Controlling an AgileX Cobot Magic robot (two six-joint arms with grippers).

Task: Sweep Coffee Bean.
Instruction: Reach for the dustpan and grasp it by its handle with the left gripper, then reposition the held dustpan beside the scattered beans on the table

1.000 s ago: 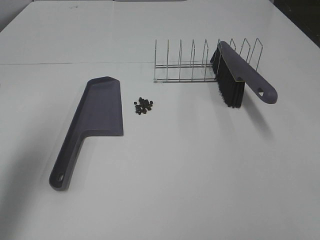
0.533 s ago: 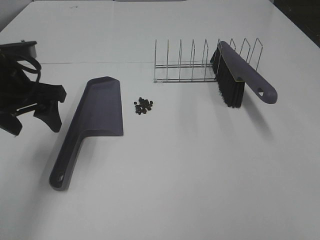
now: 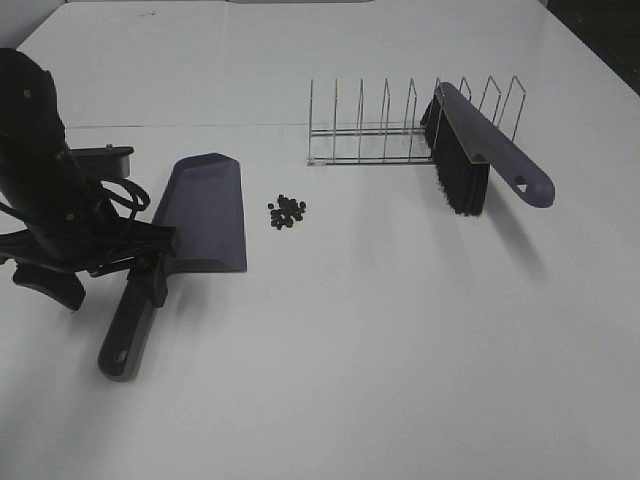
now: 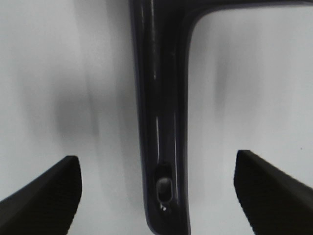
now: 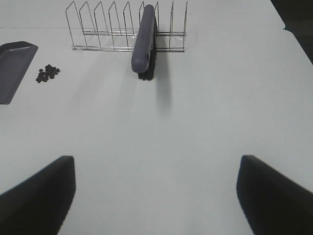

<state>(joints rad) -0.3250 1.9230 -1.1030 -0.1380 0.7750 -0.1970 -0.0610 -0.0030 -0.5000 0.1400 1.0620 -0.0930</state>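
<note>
The coffee beans (image 3: 287, 211) lie in a small dark cluster on the white table, just right of the purple-grey dustpan (image 3: 205, 210). My left gripper (image 3: 105, 285) hangs open over the dustpan's handle (image 3: 128, 330). In the left wrist view the handle (image 4: 161, 98) runs between the spread fingers (image 4: 44, 196), which do not touch it. The brush (image 3: 480, 150) leans with its black bristles against a wire rack (image 3: 370, 130). My right gripper (image 5: 156, 196) is open and holds nothing, well short of the brush (image 5: 144, 41). The exterior high view does not show it.
The wire rack (image 5: 107, 29) stands at the back of the table with the brush at its right end. The right wrist view also shows the beans (image 5: 48, 73) and the dustpan's mouth (image 5: 12, 68) far off to one side.
My left arm has come in from the left edge and moved right over the dustpan's handle, its fingers now astride it. The brush, the beans and the dustpan have not moved.
</note>
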